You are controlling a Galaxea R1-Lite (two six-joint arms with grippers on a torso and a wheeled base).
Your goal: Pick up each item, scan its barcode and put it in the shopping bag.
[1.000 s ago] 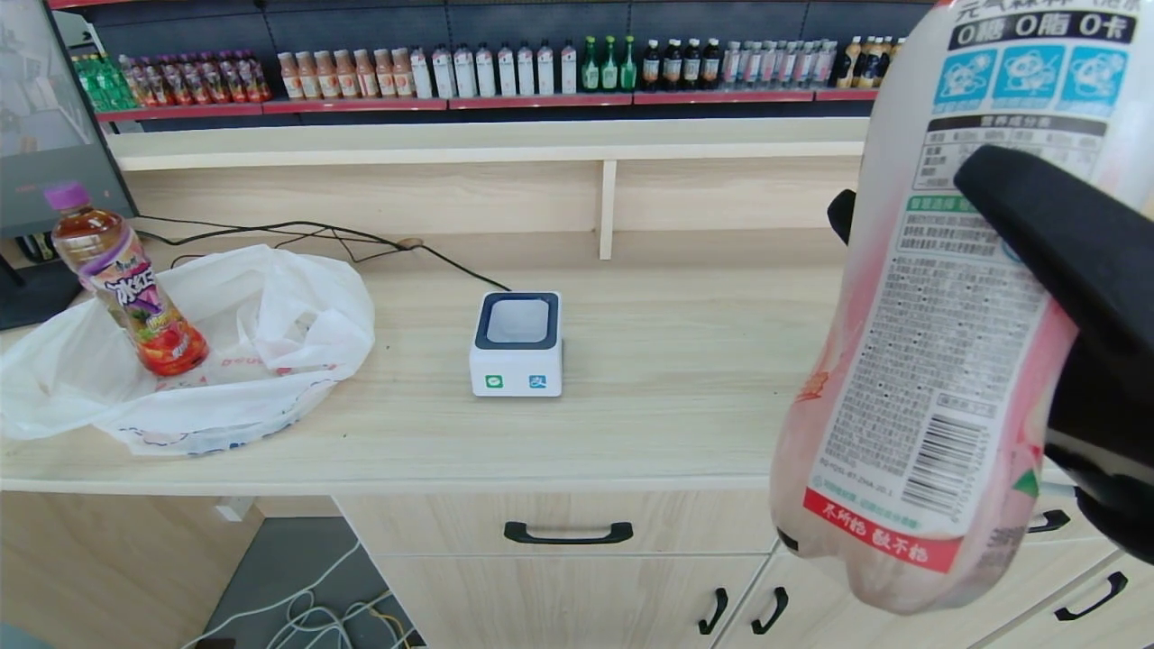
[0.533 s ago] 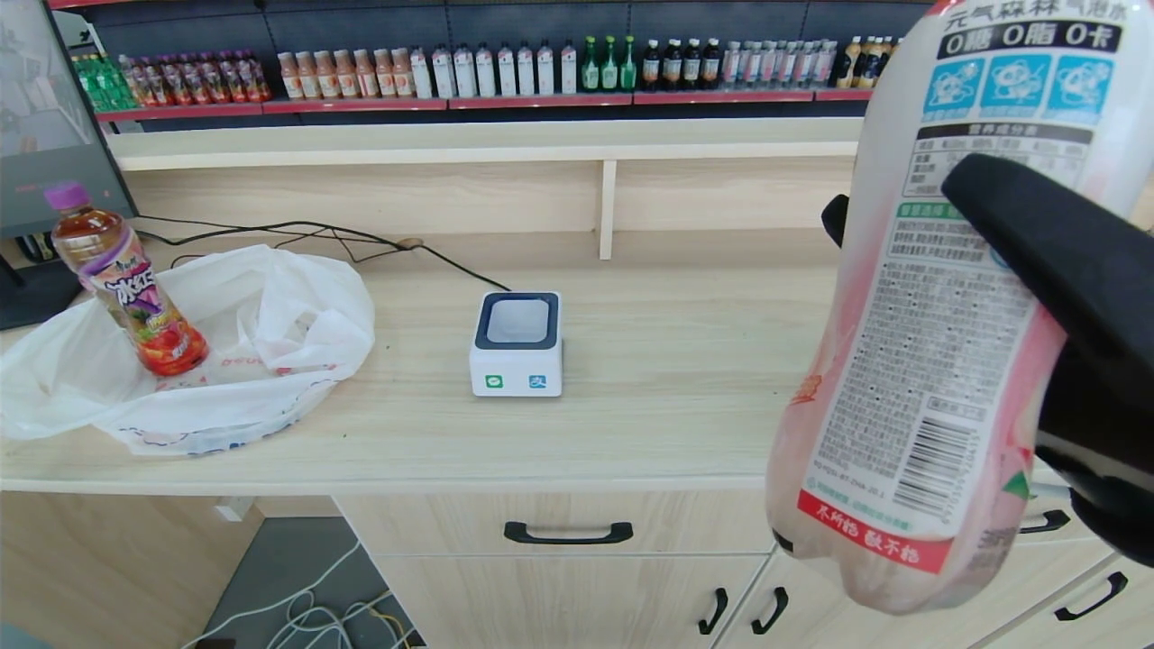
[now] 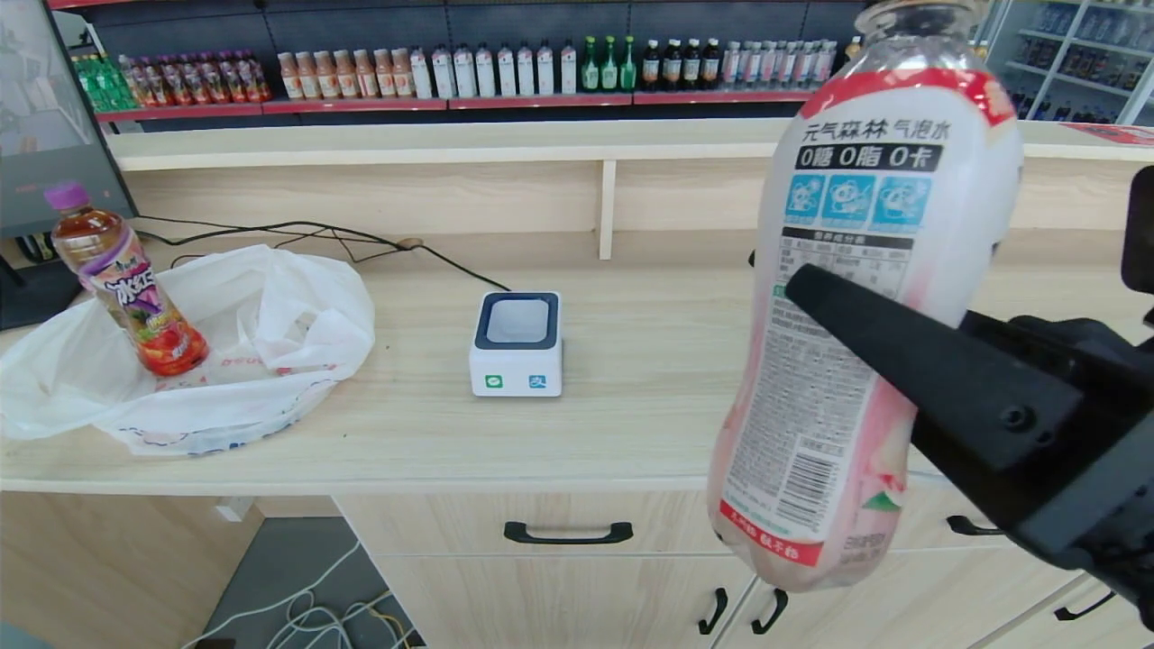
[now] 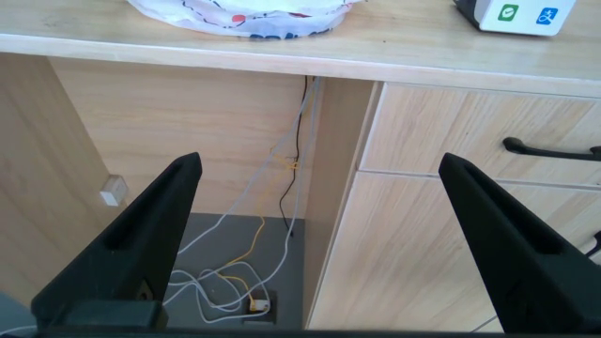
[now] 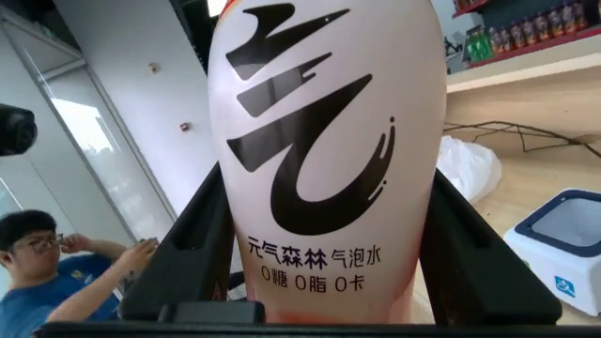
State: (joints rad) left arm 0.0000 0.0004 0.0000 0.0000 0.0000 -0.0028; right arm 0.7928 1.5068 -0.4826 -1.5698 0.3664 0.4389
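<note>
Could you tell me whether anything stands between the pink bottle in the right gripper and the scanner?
Nothing visible does: only bare counter lies between the pink bottle, held by the right gripper, and the barcode scanner.

Setting: a small shop's checkout, with rows of bottled drinks (image 3: 505, 68) on red-edged shelves (image 3: 361, 105) behind, a light wooden counter (image 3: 676, 379) with drawers (image 3: 433, 532), a white barcode scanner (image 3: 517, 342), a plastic shopping bag (image 3: 270, 361), and a screen (image 3: 45, 117) at the left end.
</note>
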